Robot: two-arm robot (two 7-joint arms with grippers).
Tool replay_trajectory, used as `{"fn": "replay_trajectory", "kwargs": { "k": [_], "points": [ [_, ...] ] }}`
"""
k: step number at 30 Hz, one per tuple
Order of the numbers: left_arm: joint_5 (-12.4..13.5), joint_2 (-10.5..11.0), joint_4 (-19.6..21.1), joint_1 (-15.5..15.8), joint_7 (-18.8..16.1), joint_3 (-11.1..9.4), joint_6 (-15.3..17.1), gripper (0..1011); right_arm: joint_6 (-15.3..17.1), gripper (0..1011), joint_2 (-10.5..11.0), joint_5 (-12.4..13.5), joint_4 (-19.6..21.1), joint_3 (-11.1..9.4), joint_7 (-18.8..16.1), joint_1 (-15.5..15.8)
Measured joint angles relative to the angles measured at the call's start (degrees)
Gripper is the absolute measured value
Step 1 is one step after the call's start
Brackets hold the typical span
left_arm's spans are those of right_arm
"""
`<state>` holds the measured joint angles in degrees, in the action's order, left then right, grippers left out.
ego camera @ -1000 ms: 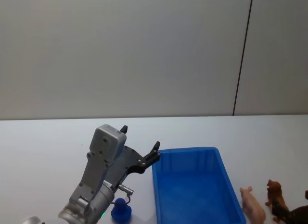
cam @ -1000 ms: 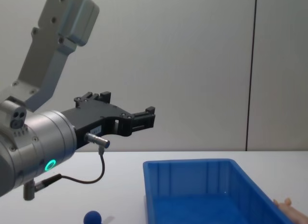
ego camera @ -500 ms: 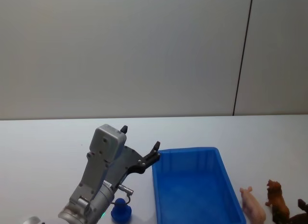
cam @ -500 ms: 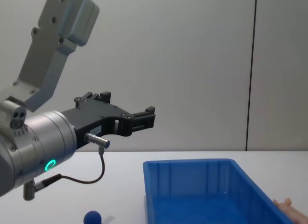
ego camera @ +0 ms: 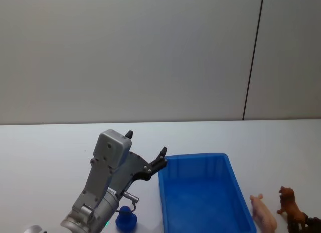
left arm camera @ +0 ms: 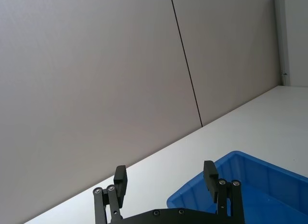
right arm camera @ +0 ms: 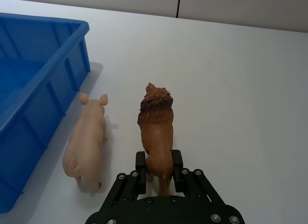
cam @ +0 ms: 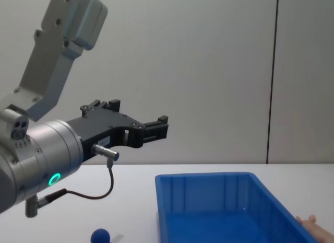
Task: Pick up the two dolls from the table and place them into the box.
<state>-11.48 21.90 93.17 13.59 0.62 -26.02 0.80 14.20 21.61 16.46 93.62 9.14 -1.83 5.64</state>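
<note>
In the head view the left claw (ego camera: 146, 144) hangs wide open and empty above the bench (ego camera: 50, 153), beside the left wall of the blue box (ego camera: 195, 156). The pig (ego camera: 263, 215) and the lion (ego camera: 290, 205) stand on the bench to the right of the box, both outside it. The right claw (ego camera: 306, 225) is cut off by the lower corner.

The left wrist view shows nothing between the two left fingers.

In the right wrist view the right jaws are narrowed onto the lion's hindquarters, one on each flank. I judge this is the grasp of the first doll. The next move calls for a straight lift, then a carry over the pig and the box wall. The lion's hind feet are hidden.

In the chest view the pig is cut by the edge.
</note>
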Motion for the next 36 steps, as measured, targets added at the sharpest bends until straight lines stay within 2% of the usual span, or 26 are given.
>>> {"fn": "replay_trajectory", "kwargs": {
  "k": [1, 4, 13, 19, 28, 36],
  "points": [
    [0.0, 0.0, 0.0, 0.0, 0.0, 0.0, 0.0, 1001, -0.1, 299, 0.0, -0.1, 0.1, 0.0, -0.1, 0.0],
    [0.0, 0.0, 0.0, 0.0, 0.0, 0.0, 0.0, 1001, -0.7, 288, 0.0, -0.4, 0.6, 0.0, -0.3, 0.1],
    [0.0, 0.0, 0.0, 0.0, 0.0, 0.0, 0.0, 1001, -2.7, 288, 0.0, -1.4, 3.4, 0.0, -0.7, 0.2],
    [0.0, 0.0, 0.0, 0.0, 0.0, 0.0, 0.0, 1001, -4.1, 288, -0.2, -2.2, 5.8, 0.1, -2.2, -0.4],
    [0.0, 0.0, 0.0, 0.0, 0.0, 0.0, 0.0, 1001, -4.9, 288, -2.0, -3.0, 6.7, 1.3, -7.1, -3.3],
    [0.0, 0.0, 0.0, 0.0, 0.0, 0.0, 0.0, 1001, -3.9, 288, -5.1, -3.9, 3.8, 3.3, -12.4, -7.3]
  ]
}}
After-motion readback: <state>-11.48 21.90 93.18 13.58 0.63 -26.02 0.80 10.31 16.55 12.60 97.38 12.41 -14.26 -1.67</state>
